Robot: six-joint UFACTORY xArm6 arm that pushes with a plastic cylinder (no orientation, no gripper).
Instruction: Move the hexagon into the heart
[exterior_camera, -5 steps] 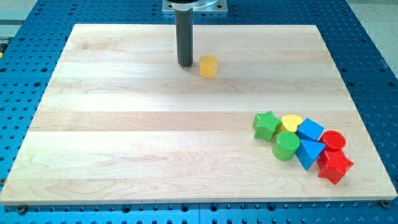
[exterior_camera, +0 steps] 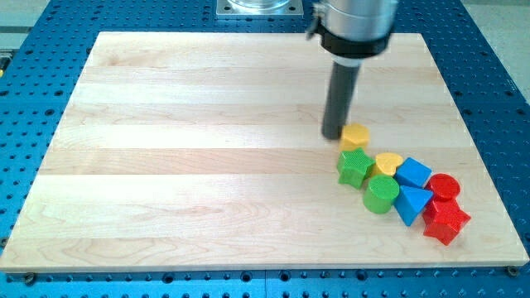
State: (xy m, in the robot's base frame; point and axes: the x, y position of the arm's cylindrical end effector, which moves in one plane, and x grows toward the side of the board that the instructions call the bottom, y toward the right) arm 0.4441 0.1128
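Camera view: one rod stands over the wooden board (exterior_camera: 166, 165), and my tip (exterior_camera: 332, 136) sits just to the view's left of the yellow hexagon (exterior_camera: 355, 136), touching it or very nearly so. I carry no gripper, so nothing is clasped; the tip only rests against the block's side.

Eight blocks in all. Two yellow: the hexagon and the yellow heart (exterior_camera: 387, 163), which lies just below and to the right of the hexagon, close but with a sliver of gap. Two green: a green star (exterior_camera: 354, 167) directly under the hexagon and a green cylinder (exterior_camera: 381, 194). Two blue: a blue cube (exterior_camera: 412, 175) and a blue triangle (exterior_camera: 411, 203). Two red: a red cylinder (exterior_camera: 444, 187) and a red star (exterior_camera: 446, 222). All but the hexagon are bunched together at the view's lower right.
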